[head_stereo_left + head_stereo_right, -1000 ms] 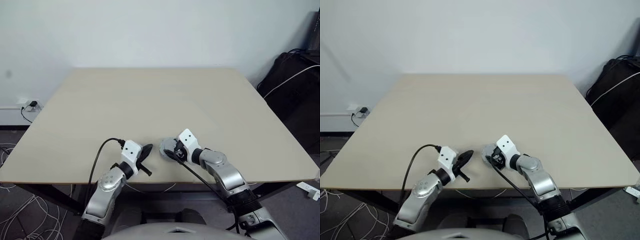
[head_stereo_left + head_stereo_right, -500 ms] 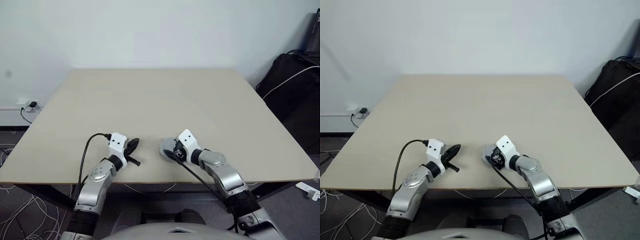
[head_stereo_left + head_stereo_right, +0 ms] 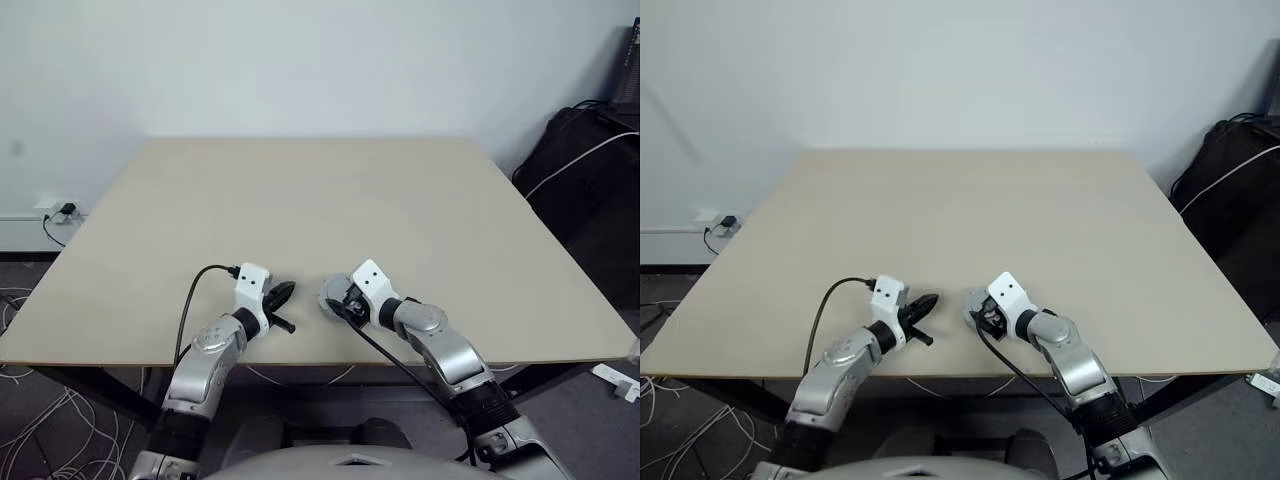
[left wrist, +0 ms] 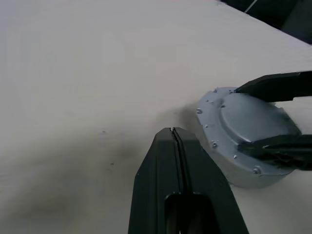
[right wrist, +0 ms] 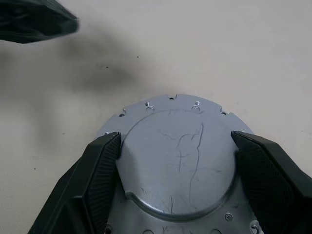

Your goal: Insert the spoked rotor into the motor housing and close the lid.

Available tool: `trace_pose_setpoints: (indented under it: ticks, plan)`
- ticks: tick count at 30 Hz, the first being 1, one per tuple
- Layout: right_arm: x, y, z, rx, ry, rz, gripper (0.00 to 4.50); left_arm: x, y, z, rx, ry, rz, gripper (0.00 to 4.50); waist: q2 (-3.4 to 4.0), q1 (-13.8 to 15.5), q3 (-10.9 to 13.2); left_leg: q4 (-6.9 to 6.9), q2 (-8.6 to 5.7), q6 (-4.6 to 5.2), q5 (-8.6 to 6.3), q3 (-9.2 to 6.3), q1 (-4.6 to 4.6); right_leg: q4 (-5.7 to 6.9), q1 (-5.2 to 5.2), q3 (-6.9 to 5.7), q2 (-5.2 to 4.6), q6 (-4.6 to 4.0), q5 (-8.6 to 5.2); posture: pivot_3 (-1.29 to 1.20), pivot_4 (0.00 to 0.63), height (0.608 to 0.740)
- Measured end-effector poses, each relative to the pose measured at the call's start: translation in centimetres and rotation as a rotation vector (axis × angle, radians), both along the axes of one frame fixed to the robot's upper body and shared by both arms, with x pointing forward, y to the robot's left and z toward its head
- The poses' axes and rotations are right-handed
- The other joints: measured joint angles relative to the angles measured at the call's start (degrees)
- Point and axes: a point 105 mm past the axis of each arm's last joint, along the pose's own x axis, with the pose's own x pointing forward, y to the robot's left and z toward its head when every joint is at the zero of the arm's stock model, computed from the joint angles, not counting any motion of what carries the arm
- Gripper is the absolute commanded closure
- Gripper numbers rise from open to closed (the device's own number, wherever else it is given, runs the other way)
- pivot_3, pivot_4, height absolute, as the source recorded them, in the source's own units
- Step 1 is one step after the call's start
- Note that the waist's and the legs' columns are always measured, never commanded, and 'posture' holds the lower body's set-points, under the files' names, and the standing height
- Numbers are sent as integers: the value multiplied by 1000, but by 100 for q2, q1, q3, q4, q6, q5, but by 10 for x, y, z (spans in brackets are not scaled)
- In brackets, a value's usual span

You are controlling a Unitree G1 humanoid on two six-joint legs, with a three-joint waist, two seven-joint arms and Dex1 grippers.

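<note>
Right pincer straddles the round silvery-grey lid seated on the grey puck-like motor housing, near the beige table's front edge, steadying it, I judge. Left pincer, pressed together and empty, hovers just beside.

My head pair looks forward and down over the whole beige wooden table. Both wrist views sit close and low, sharing the round grey metal lid from opposite sides.

Beige table; black bag right; floor cables.
</note>
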Motion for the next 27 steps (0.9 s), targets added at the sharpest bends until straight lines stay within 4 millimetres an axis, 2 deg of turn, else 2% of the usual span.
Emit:
trace_pose_setpoints:
  ticks: [6, 11, 18, 26, 27]
  plan:
    - [0, 2, 1, 1, -2, 9, 1196, 20, -30, 19, -144, 59, -102, 4500, -18, -15, 10, 1, -1, 0, 0, -1, 2, -2, 0, -10, -1, 12, 7, 0, 0, 740]
    - [0, 4, 2, 2, -7, 15, 1196, 28, -46, 19, -213, 190, -168, 4500, -45, -42, 29, 1, -2, 0, 1, -3, 3, -2, 1, -21, 8, 12, 8, 0, 0, 740]
    - [-2, 4, 4, 7, -12, 16, 1196, 24, -53, -4, -142, 316, -190, 4500, -62, -58, 45, -1, -2, 0, 0, -6, 0, -13, 1, -22, -4, 12, 8, 0, 0, 740]
    - [-3, 2, 4, 8, -12, 2, 1196, 24, -60, -5, -91, 332, -219, 4500, -63, -44, 46, -6, -3, 0, 0, -11, -2, -21, 2, -22, -16, 13, 8, 0, 0, 740]
    - [-3, 2, 4, 10, -12, 0, 846, 24, -60, -5, -91, 334, -220, 4500, -63, -42, 46, -8, -3, -1, 0, -12, -2, -23, 3, -22, -16, 13, 8, 0, 0, 740]
